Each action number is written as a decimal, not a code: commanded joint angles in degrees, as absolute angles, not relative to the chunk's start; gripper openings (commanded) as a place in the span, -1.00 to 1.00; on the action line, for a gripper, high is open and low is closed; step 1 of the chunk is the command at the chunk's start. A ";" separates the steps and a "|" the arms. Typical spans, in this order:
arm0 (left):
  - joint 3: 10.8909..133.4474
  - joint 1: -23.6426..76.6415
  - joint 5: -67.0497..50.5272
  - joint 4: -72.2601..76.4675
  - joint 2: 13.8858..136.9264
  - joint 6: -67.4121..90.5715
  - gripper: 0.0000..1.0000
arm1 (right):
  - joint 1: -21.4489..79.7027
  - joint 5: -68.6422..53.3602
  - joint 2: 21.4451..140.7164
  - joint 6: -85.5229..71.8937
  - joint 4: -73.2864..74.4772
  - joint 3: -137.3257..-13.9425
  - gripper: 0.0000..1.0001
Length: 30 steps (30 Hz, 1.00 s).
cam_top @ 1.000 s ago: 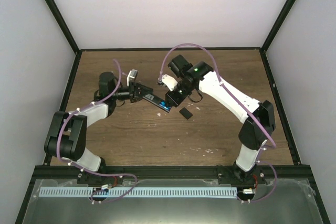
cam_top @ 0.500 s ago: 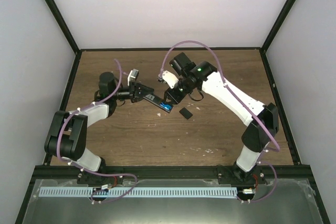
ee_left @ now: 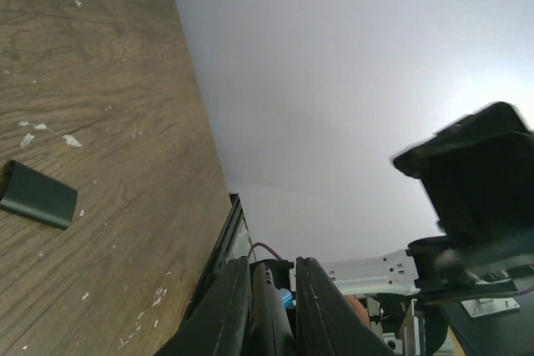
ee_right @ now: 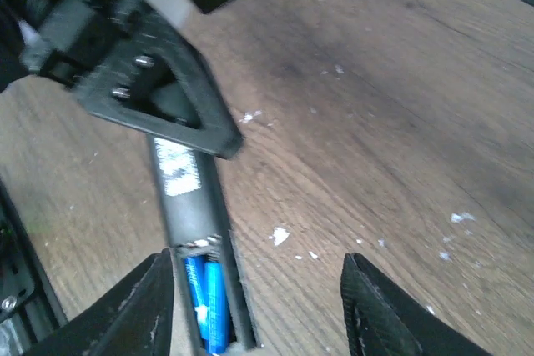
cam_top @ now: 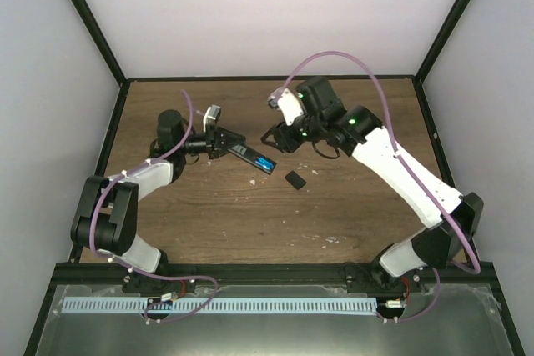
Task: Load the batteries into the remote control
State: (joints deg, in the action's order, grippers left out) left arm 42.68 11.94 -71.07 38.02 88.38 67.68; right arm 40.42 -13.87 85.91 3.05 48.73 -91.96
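Observation:
My left gripper (cam_top: 224, 142) is shut on one end of the slim black remote control (cam_top: 250, 156), which slants down to the right over the table. Two blue batteries (cam_top: 267, 162) lie side by side in its open bay. In the right wrist view the remote (ee_right: 185, 193) and the batteries (ee_right: 206, 306) sit by my left finger, with the left gripper (ee_right: 158, 81) above them. My right gripper (cam_top: 280, 136) is open and empty, just up and right of the bay; its jaws (ee_right: 259, 314) stand wide. In the left wrist view my gripper (ee_left: 274, 266) clamps the remote (ee_left: 269, 318).
The short black battery cover (cam_top: 294, 179) lies flat on the wooden table (cam_top: 250, 223) just right of the remote's free end; it also shows in the left wrist view (ee_left: 37, 195). White walls and a black frame enclose the table.
My right gripper has lifted off the remote's battery end and drawn back up and to the right. The blue batteries stay in the bay. The left arm holds the remote almost still.

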 commanded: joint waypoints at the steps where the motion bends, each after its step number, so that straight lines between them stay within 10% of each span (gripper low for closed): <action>1: 47.05 12.21 -71.32 35.15 86.71 68.99 -1.00 | 33.23 -17.06 81.95 -7.84 40.78 -86.75 -0.09; 30: 43.29 12.13 -62.25 63.25 85.65 99.18 -1.00 | 21.59 -54.29 78.07 -41.08 22.15 -70.26 0.04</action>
State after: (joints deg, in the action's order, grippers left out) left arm 44.16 11.94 -64.53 55.44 86.17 96.09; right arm 21.71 -47.81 80.29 -35.53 28.40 -71.37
